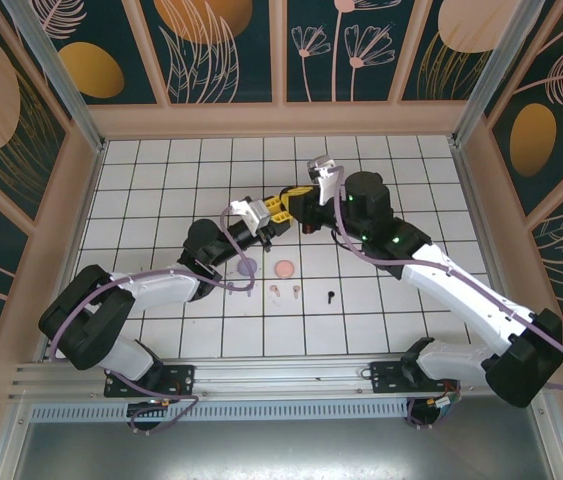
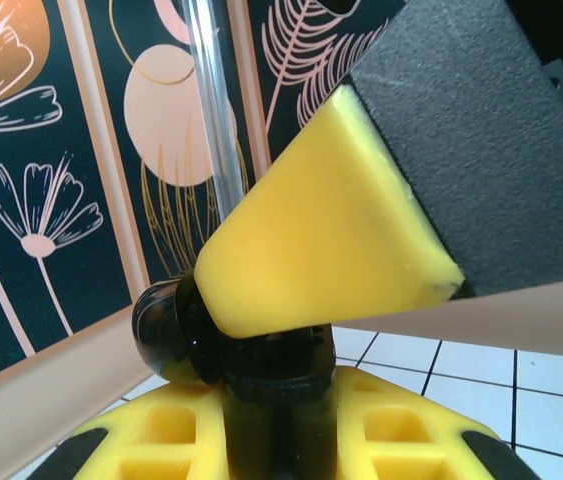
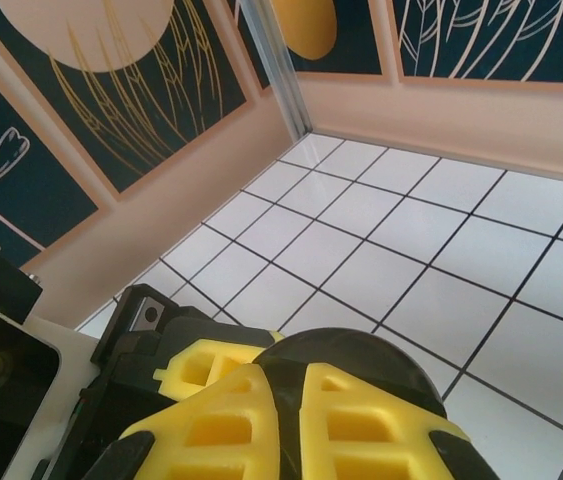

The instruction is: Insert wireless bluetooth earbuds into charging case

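Left pincer [image 1: 264, 218] is closed on the black case [image 2: 176, 335], which sits wedged between its own yellow fingers [image 2: 151, 440] and looks lifted clear of the bench [image 1: 411, 180]. Right pincer [image 1: 287, 205] is closed too, nose to nose with the left. One of its pads [image 2: 331, 220] bears on the case from above, and its wrist view has the fingers [image 3: 231, 420] clamped at the case's rim. Can't tell whether it grips the lid alone or the whole shell. Read: two-handed hold on the case, most likely the lid-opening step, with no insertion begun. The pink earbuds [image 1: 275, 291] lie loose on the tiles just in front of the pink case [image 1: 283, 268]. The black earbud [image 1: 330, 296] lies to their right, well apart from the case in the air. The purple case [image 1: 247, 266] sits flat beside the pink one, near the left forearm. Next move: left holds the base steady while right levers the lid without twisting the case out of the grip. Then the open case goes down near the black earbud, cavity up. After that one pincer has to let go and pinch a very small stemmed part, so alignment will be tight and a slip is likely.
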You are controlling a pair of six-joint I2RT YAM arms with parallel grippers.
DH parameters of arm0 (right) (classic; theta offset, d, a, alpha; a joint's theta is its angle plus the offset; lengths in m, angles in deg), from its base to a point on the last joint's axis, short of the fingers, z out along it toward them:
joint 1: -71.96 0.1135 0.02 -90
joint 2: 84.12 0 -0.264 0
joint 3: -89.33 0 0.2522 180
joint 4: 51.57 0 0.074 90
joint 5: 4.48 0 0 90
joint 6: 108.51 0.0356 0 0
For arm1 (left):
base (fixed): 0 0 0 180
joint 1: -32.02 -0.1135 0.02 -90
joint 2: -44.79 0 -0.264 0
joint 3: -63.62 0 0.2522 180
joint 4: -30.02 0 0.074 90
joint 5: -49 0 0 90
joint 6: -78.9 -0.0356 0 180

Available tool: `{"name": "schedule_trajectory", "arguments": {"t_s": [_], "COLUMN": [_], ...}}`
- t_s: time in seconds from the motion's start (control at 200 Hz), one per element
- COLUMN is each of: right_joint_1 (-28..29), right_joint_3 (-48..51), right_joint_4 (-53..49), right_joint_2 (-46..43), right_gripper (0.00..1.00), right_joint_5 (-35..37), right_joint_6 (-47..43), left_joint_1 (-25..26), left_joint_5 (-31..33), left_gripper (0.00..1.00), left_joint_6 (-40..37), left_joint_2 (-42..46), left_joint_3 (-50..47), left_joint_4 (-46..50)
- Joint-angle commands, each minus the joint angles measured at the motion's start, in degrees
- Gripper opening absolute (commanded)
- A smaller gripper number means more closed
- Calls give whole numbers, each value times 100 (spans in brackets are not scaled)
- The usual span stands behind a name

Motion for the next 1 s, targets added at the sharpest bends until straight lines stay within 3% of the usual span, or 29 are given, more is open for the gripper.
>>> {"name": "schedule_trajectory", "arguments": {"t_s": [0.0, 0.18, 0.235, 0.33, 0.581, 0.751, 0.991], "right_joint_1": [266, 277, 278, 253, 114, 18, -338], "right_joint_3": [-149, -227, -310, -488, -1051, -1333, -1157], "right_joint_4": [-677, -726, -768, -849, -951, -1115, -1833], "right_joint_2": [270, 264, 247, 205, -35, -453, -1053], "right_gripper": [8, 22, 34, 40, 68, 74, 76], "right_joint_5": [-281, 116, 277, 517, 691, 943, 1406], "right_joint_6": [-181, -112, -49, 40, 387, 733, 1444], "left_joint_1": [55, 60, 61, 62, 62, 62, 61], "left_joint_5": [-94, -55, -42, 11, 143, 257, 309], "left_gripper": [0, 0, 0, 0, 0, 0, 0], "left_joint_6": [-67, -68, -47, -16, 145, 187, 207], "left_joint_2": [156, 156, 142, 105, -29, -125, -179], "left_joint_3": [258, 223, 199, 148, 25, -58, -76], "left_joint_4": [-380, -325, -349, -414, -716, -933, -1053]}}
